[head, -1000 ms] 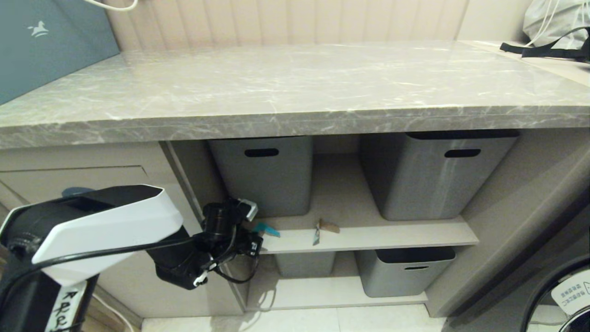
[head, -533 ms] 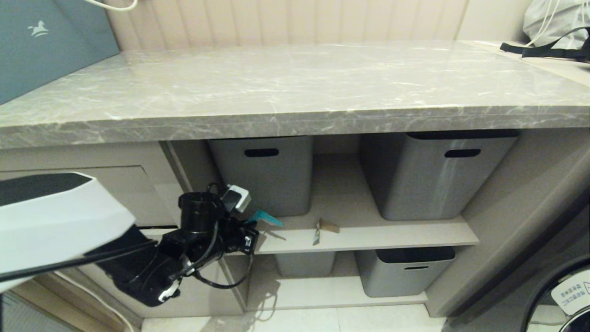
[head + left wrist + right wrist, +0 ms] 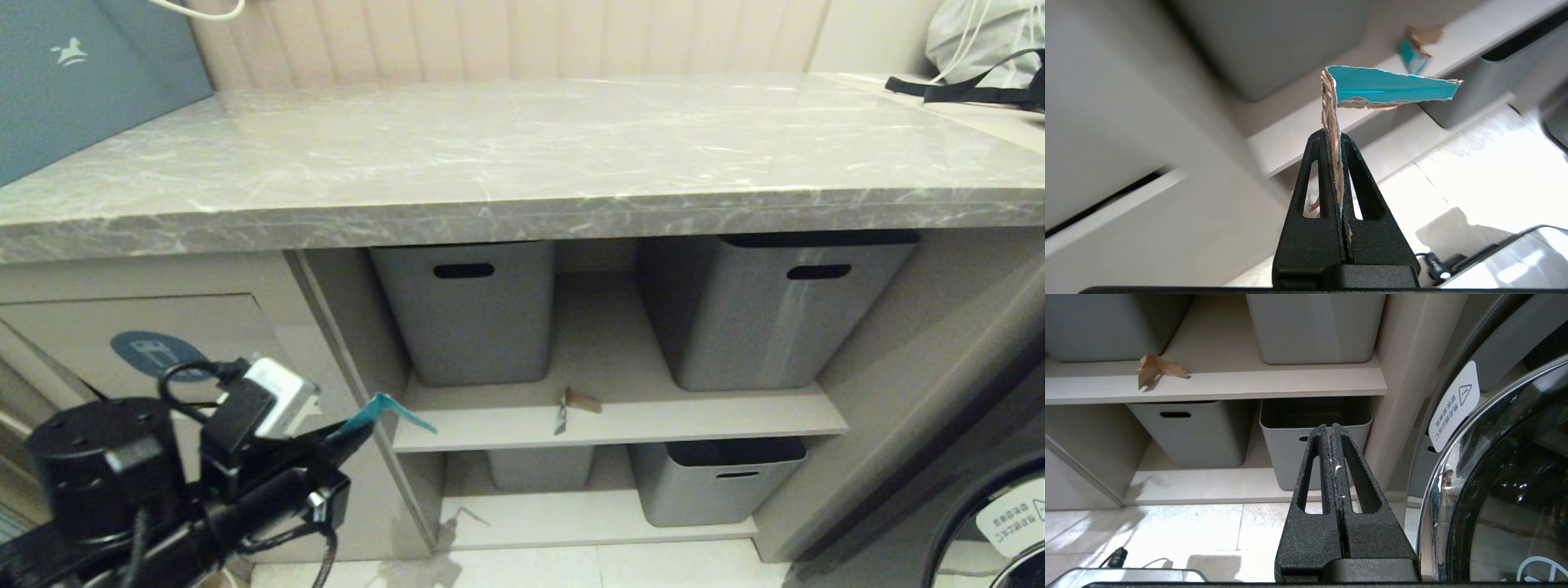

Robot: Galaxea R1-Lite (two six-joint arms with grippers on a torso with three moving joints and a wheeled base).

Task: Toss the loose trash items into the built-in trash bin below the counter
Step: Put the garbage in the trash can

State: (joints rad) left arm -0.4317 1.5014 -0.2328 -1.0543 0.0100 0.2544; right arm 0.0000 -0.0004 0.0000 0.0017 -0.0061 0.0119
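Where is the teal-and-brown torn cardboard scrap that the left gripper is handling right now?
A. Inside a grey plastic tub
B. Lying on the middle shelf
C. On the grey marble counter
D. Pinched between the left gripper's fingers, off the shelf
D: the left gripper is shut on the teal-and-brown torn cardboard scrap, held in the air in front of the beige cabinet front with the blue oval sticker.

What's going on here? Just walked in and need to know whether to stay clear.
The left end effector is shut on a torn teal-and-brown cardboard scrap and holds it in the air in front of the beige cabinet, near the bin flap with the blue sticker. Another scrap lies on the upper shelf between the grey tubs. The right end effector is shut and empty, low near the floor on the right.
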